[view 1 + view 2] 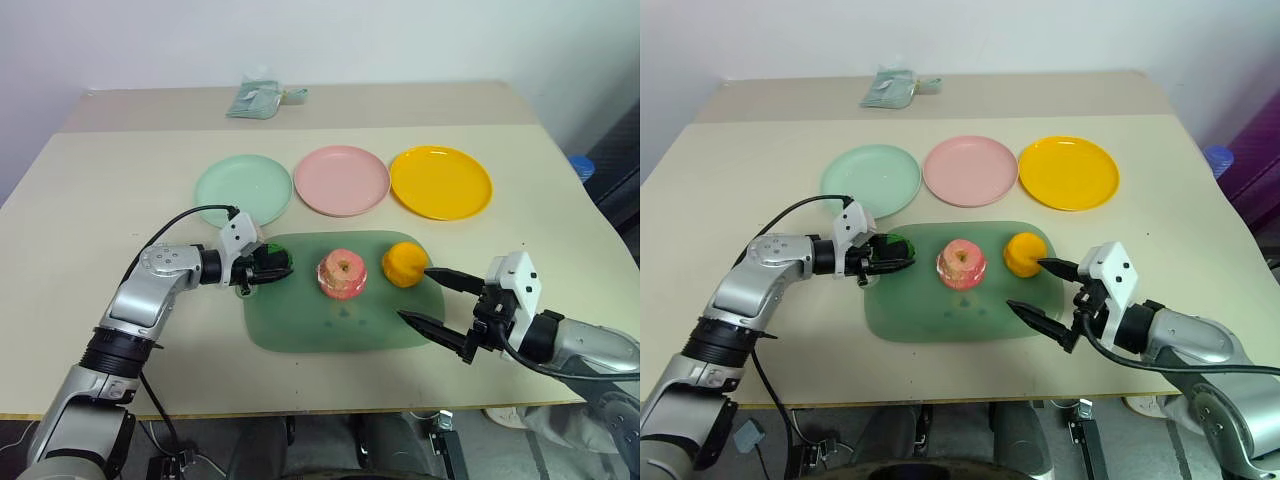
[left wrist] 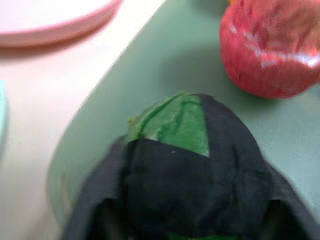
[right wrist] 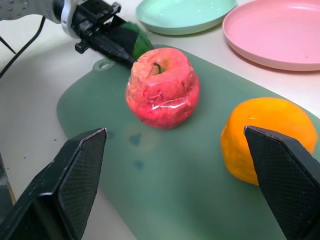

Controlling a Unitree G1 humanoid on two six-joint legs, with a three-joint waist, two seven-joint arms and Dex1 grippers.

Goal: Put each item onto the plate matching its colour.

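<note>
Table (image 1: 90, 190) scene with three round plates in a row at the far side: mint green plate (image 1: 243, 188), pink plate (image 1: 342, 180) and yellow-orange plate (image 1: 441, 182), none carrying anything. Nearer the robot lies a translucent green board (image 1: 340, 325) bearing all three toy foods. The dark green lumpy ball (image 1: 272, 258) sits at the board's left end, its surface bright green between the black fingers; the left gripper (image 1: 270, 268) has its jaws closed on it. The pink-red apple (image 1: 342, 274), wrapped in glossy, wrinkled film with a stem dimple on top, stands mid-board. The orange round fruit (image 1: 403, 264), smooth and matte, rests at the right end. The right gripper (image 1: 432, 298) hovers just beside the orange fruit, jaws spread wide, holding nothing.
</note>
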